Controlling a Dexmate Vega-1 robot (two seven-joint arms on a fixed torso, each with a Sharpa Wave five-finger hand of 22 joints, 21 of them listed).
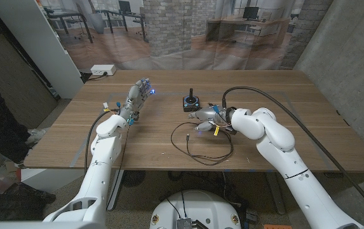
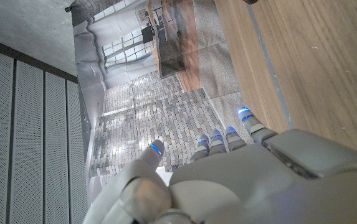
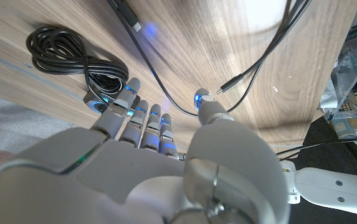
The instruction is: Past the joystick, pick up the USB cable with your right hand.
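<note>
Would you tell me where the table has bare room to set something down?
Free: the table right of the right hand, and the near-left corner. Crowded: the middle, with joystick and USB cable.

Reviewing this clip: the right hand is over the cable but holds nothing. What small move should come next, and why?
Probably lower the right hand a little and close thumb and fingers on the thin black USB cable. In the right wrist view its fingers are spread above the wooden table, with a cable strand running just beyond the fingertips, not yet gripped. The small black joystick stands behind.
</note>
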